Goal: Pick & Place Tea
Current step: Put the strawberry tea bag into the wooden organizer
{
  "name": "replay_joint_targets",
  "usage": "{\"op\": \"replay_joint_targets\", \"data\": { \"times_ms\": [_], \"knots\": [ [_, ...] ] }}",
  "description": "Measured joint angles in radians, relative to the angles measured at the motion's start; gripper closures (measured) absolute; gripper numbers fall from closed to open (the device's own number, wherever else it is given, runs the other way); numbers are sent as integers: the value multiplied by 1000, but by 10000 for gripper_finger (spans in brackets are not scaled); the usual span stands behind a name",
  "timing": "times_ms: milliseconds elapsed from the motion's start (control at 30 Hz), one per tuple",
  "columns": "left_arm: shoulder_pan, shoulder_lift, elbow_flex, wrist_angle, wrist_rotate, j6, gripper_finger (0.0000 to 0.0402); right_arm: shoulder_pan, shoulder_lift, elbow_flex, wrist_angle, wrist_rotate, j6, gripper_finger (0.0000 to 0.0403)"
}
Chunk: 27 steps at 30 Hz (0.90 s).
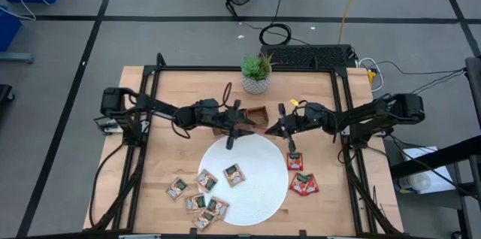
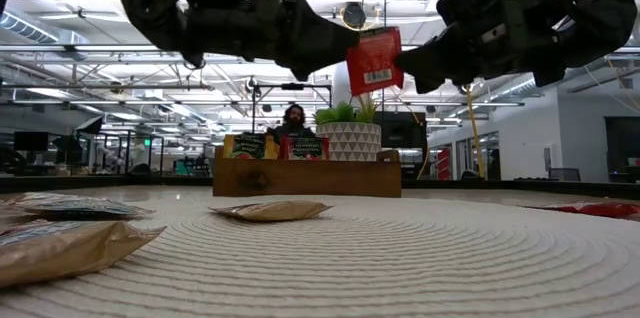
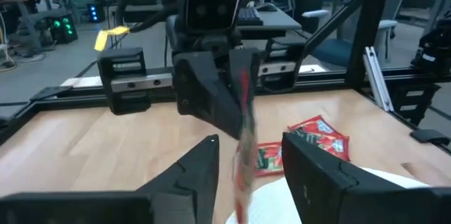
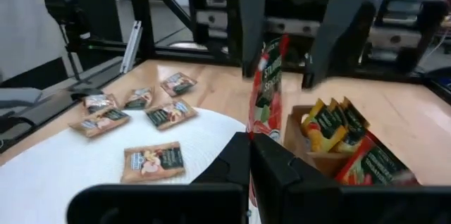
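Observation:
My right gripper is shut on a red tea sachet, held in the air over the far rim of the white plate, next to the wooden tray. My left gripper faces it from the table's left and stands open. Its two fingers stand on either side of the sachet with a gap showing on both sides. Tan sachets lie flat on the plate, more on the table to its left, and red ones to its right. My right gripper pinches the red sachet by its edge nearest the table's right side between its two shut fingers. The fingers come in level from the table's right. The sachet stands upright on edge, lifted clear of plate and tray, its free part reaching between my left gripper's fingers.
The wooden tray holds several sachets standing on edge. A potted plant stands behind it at the table's far edge. The black frame rails run along both sides of the table.

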<state>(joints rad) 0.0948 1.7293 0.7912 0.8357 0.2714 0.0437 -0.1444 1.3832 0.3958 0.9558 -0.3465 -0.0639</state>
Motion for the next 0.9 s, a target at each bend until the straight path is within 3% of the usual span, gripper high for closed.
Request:
{"op": "replay_joint_targets", "data": {
  "times_ms": [633,700,800,900],
  "knots": [
    [7,19,39,-31,-1,31,286,0,1,1,-19,2,23,403],
    [4,19,39,-40,3,51,309,0,1,1,-18,3,23,403],
    [1,19,39,-39,17,100,377,0,1,1,-26,8,23,403],
    [2,3,39,-69,3,118,395,1,1,1,-37,39,25,403]
  ]
}}
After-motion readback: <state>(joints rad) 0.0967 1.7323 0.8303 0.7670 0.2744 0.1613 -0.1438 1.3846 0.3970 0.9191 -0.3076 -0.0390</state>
